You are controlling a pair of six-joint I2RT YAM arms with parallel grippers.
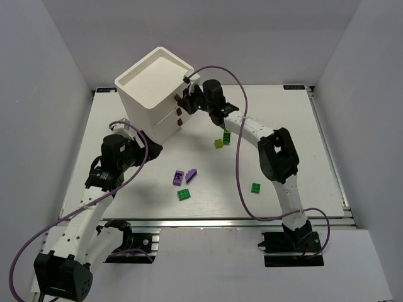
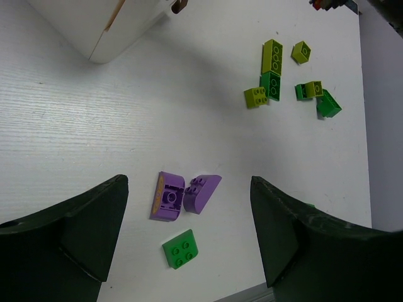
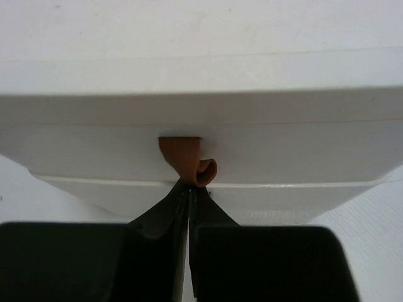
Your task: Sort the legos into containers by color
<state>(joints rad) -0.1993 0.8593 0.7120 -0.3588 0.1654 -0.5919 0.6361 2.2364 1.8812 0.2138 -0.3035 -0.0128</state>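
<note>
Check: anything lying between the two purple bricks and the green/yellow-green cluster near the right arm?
Nothing. Only bare table lies between the purple bricks and the cluster. The left wrist view shows it best, and the top view agrees.

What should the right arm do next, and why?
Probably pull straight back to slide the drawer open: the right gripper is shut on its brown tab, the drawer looks closed, and the bricks lie loose on the table.
</note>
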